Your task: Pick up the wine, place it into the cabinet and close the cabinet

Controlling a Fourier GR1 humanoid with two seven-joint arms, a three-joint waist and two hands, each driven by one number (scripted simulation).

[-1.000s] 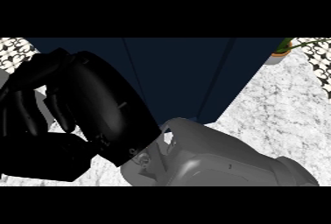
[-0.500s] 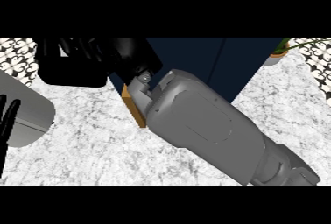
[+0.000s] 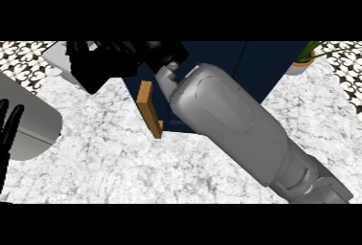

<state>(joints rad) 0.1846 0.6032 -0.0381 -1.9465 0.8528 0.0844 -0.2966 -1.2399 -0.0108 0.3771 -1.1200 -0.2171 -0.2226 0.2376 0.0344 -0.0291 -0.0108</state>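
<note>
No wine bottle shows in the head view. The dark blue cabinet (image 3: pixel 240 72) fills the top middle, and a wooden handle (image 3: pixel 149 109) stands on its left edge. My right forearm runs from the lower right up to the cabinet front. My right hand (image 3: pixel 106 64) is black and lies at the top left, just left of the handle, with its fingers stretched toward the upper edge and nothing seen in it. At the far left edge my left hand (image 3: pixel 8 127) rests open with its fingers up, beside its grey forearm (image 3: pixel 32 122). Whether the cabinet door is fully shut is hidden by the arm.
A potted plant (image 3: pixel 308 53) stands at the top right beside the cabinet. A pale grey object (image 3: pixel 56 64) sits behind my right hand at the top left. The white marble counter (image 3: pixel 141 172) spreads across the lower half, and a patterned wall shows in both top corners.
My right hand and forearm have drawn back from close under the view toward the top, uncovering the wooden handle. My left forearm and hand have been uncovered too at the left edge.
</note>
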